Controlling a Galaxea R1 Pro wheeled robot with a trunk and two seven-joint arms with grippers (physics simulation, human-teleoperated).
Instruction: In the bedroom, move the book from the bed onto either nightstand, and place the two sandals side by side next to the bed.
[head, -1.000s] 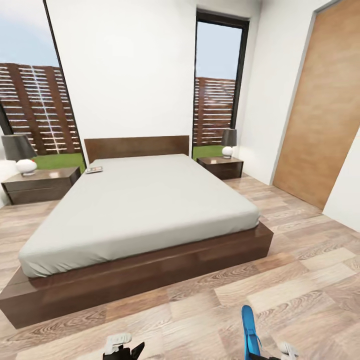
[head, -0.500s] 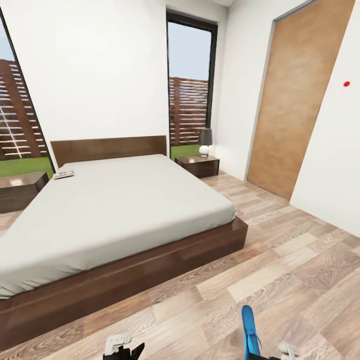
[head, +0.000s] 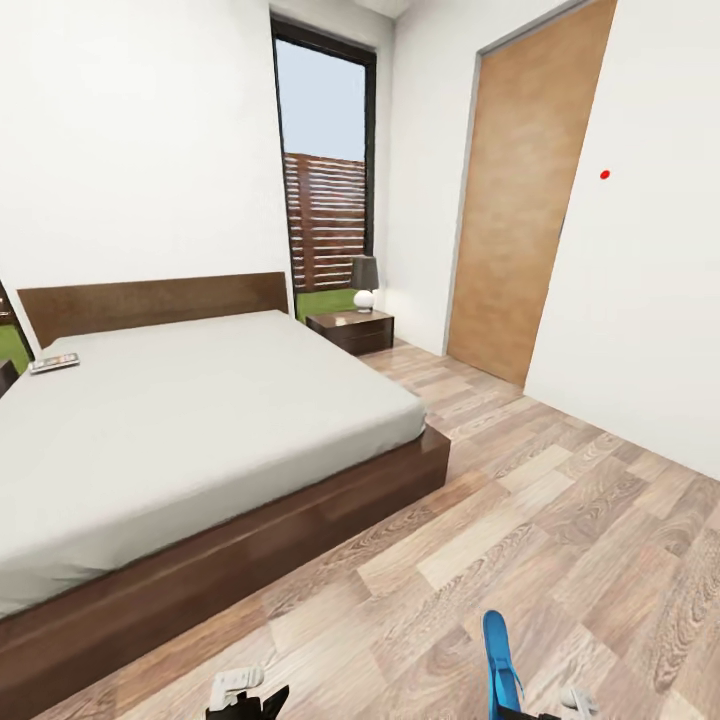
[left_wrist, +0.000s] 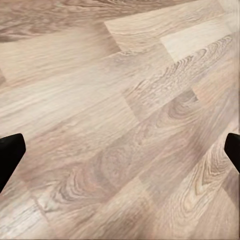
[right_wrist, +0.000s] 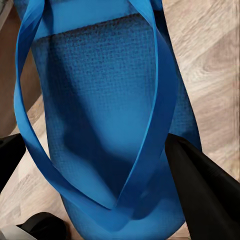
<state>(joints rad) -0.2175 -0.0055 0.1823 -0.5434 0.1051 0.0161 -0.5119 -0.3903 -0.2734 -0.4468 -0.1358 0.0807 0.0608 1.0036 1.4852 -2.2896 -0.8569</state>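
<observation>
A blue sandal (head: 502, 665) stands upright in the right claw (head: 535, 712); the book (head: 54, 363) lies on the bed (head: 200, 420).

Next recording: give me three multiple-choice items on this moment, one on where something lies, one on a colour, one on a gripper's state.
1. Where does the book lie?
A. on the bed near the headboard
B. on the floor
C. on the nightstand

2. What colour is the sandal at the right gripper?
A. red
B. bright blue
C. black

3. How does the left gripper stand?
A. shut on the book
B. shut on a sandal
C. open, with bare floor between its fingers

Answers: 1 A, the head view shows the book on the bed close to the headboard. 2 B, sole and straps show blue in the right wrist view. 3 C, its fingers stand wide apart over the floor.
</observation>
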